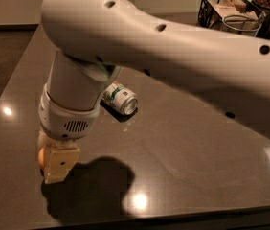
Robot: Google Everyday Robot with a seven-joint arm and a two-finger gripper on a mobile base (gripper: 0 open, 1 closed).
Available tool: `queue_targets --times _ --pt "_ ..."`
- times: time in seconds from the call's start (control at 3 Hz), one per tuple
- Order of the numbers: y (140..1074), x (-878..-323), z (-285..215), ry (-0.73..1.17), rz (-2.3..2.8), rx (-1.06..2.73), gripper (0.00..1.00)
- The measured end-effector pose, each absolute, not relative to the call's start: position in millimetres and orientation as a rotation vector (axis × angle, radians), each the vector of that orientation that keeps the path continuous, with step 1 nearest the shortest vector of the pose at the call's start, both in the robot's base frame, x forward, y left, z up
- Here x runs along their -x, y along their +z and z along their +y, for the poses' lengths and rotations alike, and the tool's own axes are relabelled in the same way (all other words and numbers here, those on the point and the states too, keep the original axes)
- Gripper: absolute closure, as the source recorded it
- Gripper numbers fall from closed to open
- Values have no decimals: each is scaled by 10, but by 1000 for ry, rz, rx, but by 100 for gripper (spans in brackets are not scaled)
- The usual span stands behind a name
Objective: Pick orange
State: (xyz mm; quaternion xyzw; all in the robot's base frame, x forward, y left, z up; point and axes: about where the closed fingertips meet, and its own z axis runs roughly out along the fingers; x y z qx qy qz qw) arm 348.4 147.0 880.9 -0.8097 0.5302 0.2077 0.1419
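1. The gripper (54,166) is lowered over the table (197,166) at its 7 o'clock corner; whether it is closed cannot be told.
2. The orange (41,157) is seen tight against the gripper's 9 o'clock side.
3. If gripped off-centre, the orange could be squeezed out and rolled off the nearby edge.

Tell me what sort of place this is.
Probably a break room or kitchenette: dark polished counter, a drink can on its side, a wire basket at the back. The gripper is low at the orange, by the near edge.
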Motion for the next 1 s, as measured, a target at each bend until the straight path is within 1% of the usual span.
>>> queue_targets --times 0.33,0.67,1.0 --pt "8985 -3506 1441 601 1502 2331 100" --pt "9205 -3425 1417 580 1472 2344 100" --pt "9208 -3423 1417 580 1472 2345 100"
